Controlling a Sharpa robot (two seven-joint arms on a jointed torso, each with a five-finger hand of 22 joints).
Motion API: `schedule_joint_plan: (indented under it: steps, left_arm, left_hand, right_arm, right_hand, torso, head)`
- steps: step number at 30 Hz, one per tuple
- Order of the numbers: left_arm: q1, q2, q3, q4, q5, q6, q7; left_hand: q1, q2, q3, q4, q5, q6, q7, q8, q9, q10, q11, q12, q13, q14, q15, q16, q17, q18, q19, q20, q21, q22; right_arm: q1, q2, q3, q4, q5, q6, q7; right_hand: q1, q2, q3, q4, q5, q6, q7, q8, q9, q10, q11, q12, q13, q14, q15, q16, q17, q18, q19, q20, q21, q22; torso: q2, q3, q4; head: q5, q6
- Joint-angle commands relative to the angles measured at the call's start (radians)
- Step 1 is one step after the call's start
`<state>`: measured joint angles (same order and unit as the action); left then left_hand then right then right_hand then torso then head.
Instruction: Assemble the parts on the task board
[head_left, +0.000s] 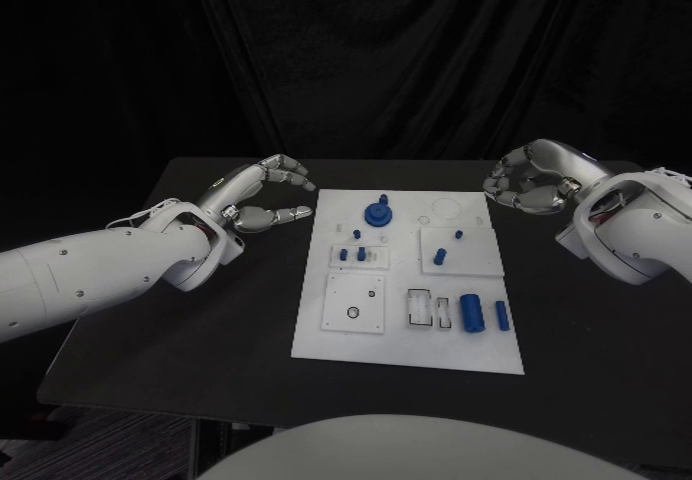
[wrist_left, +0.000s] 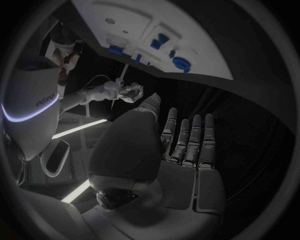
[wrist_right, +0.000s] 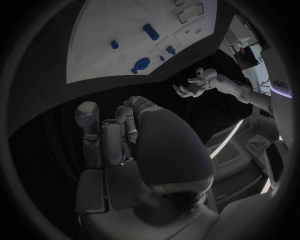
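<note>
Left silver many-fingered hand hovers over the black table just off the left edge of the white rectangular task board, fingers spread and loosely curved, holding nothing; looks staged to reach in, no part picked yet. Board sits mid-table, long side running front to back. On it: round blue gear-like part near the far edge, small blue pegs standing in a raised white block left of centre, a blue cylinder and a slimmer blue pin lying near the right edge toward the front, probably laid out loose for pickup. Right silver many-fingered hand hangs off the board's far right corner, fingers curled inward, nothing in them, apparently waiting.
</note>
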<state>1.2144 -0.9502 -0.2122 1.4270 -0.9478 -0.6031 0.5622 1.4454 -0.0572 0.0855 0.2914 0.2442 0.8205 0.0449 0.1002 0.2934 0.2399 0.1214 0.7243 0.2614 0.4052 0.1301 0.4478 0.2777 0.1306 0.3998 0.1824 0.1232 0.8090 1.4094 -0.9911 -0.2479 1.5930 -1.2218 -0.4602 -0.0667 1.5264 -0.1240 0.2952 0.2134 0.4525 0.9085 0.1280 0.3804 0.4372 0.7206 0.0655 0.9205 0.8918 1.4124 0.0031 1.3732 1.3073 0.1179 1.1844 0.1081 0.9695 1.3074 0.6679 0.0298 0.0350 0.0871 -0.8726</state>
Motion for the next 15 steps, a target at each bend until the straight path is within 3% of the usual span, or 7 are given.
schedule_joint_plan:
  steps: [1,3,6,7,11,12,15]
  left_arm:
    - [-0.002,-0.012,0.001,0.056,0.387,0.152,0.223]
    - [-0.002,-0.013,0.001,0.076,0.483,0.221,0.246]
    - [-0.005,-0.005,0.001,0.102,0.639,0.35,0.274]
    - [-0.007,-0.002,0.001,0.109,0.674,0.381,0.279]
    - [-0.016,0.002,0.001,0.135,0.762,0.475,0.298]
    - [-0.018,0.002,0.001,0.141,0.774,0.493,0.302]
    - [-0.023,0.002,0.001,0.156,0.805,0.534,0.316]
  left_hand:
    - [0.003,0.035,-0.005,-0.002,0.08,-0.004,0.028,-0.017,-0.018,0.001,0.003,-0.009,-0.047,-0.036,0.01,-0.041,-0.054,-0.014,-0.055,0.002,-0.041,-0.023]
    - [0.007,0.059,-0.013,-0.002,0.119,-0.028,0.055,-0.034,-0.043,-0.005,-0.007,-0.034,-0.089,-0.132,0.003,-0.136,-0.128,-0.014,-0.108,-0.002,-0.063,-0.047]
    - [-0.011,0.074,-0.044,-0.002,0.152,-0.059,0.061,-0.036,-0.073,-0.025,-0.024,-0.072,-0.134,-0.204,0.001,-0.21,-0.184,-0.011,-0.136,-0.002,-0.061,-0.09]
    - [-0.021,0.083,-0.064,-0.002,0.164,-0.075,0.067,-0.034,-0.087,-0.037,-0.022,-0.108,-0.155,-0.23,-0.001,-0.238,-0.203,-0.01,-0.162,-0.003,-0.066,-0.144]
    - [-0.075,0.131,-0.156,0.0,0.151,-0.183,0.07,-0.042,-0.147,-0.062,-0.035,-0.23,-0.209,-0.277,0.009,-0.295,-0.245,-0.011,-0.197,0.005,-0.068,-0.221]
    - [-0.081,0.141,-0.173,0.0,0.141,-0.205,0.07,-0.044,-0.157,-0.063,-0.035,-0.249,-0.211,-0.285,0.006,-0.306,-0.248,-0.009,-0.206,0.005,-0.07,-0.243]
    - [-0.088,0.164,-0.211,-0.002,0.126,-0.27,0.051,-0.049,-0.185,-0.072,-0.052,-0.297,-0.213,-0.303,0.004,-0.331,-0.251,-0.005,-0.217,0.007,-0.071,-0.272]
  right_arm:
    - [-0.001,0.003,0.0,0.011,-0.099,0.002,-0.016]
    - [-0.005,0.0,0.0,0.018,-0.121,0.007,-0.018]
    - [-0.018,-0.014,0.0,0.031,-0.178,0.022,-0.025]
    - [-0.022,-0.018,0.0,0.034,-0.195,0.027,-0.025]
    - [-0.031,-0.033,0.0,0.047,-0.256,0.042,-0.026]
    - [-0.033,-0.039,0.0,0.051,-0.276,0.047,-0.028]
    - [-0.038,-0.051,0.0,0.058,-0.313,0.063,-0.033]
  right_hand:
    - [0.006,-0.016,0.017,0.0,0.0,-0.022,0.009,-0.015,-0.009,-0.021,0.012,-0.057,-0.053,-0.032,0.009,-0.032,0.018,0.021,-0.028,0.008,-0.041,0.07]
    - [0.011,-0.02,0.033,0.001,-0.002,-0.04,0.018,-0.033,-0.023,-0.025,0.023,-0.115,-0.11,-0.046,0.019,-0.045,-0.003,0.023,-0.036,0.016,-0.054,0.07]
    - [0.018,-0.028,0.052,-0.002,-0.01,-0.054,0.025,-0.056,-0.048,-0.026,0.037,-0.213,-0.209,-0.056,0.032,-0.051,-0.023,0.025,-0.038,0.026,-0.061,0.071]
    - [0.016,-0.032,0.055,-0.002,-0.016,-0.057,0.025,-0.065,-0.058,-0.024,0.042,-0.242,-0.24,-0.059,0.035,-0.053,-0.03,0.025,-0.04,0.03,-0.064,0.071]
    - [0.004,-0.046,0.058,0.006,-0.036,-0.055,0.015,-0.089,-0.083,-0.021,0.058,-0.312,-0.314,-0.072,0.048,-0.061,-0.05,0.025,-0.045,0.042,-0.074,0.069]
    - [-0.002,-0.051,0.059,0.012,-0.052,-0.057,0.008,-0.107,-0.097,-0.02,0.06,-0.343,-0.347,-0.074,0.049,-0.06,-0.056,0.026,-0.043,0.046,-0.075,0.069]
    - [-0.004,-0.056,0.058,0.013,-0.062,-0.037,0.001,-0.14,-0.126,0.011,0.061,-0.389,-0.415,-0.079,0.049,-0.06,-0.072,0.027,-0.041,0.049,-0.083,0.069]
  torso:
    - [0.001,-0.0091,0.0092]
    - [0.001,-0.013,0.0112]
    - [0.002,-0.0214,0.0177]
    - [0.002,-0.027,0.0227]
    - [0.004,-0.0385,0.0312]
    - [0.007,-0.0465,0.0346]
    - [0.01,-0.0582,0.0387]
  head:
    - [-0.007,0.0]
    - [-0.008,0.0]
    - [-0.007,0.0]
    - [-0.009,0.0]
    - [-0.014,0.0]
    - [-0.017,0.0]
    - [-0.017,0.0]
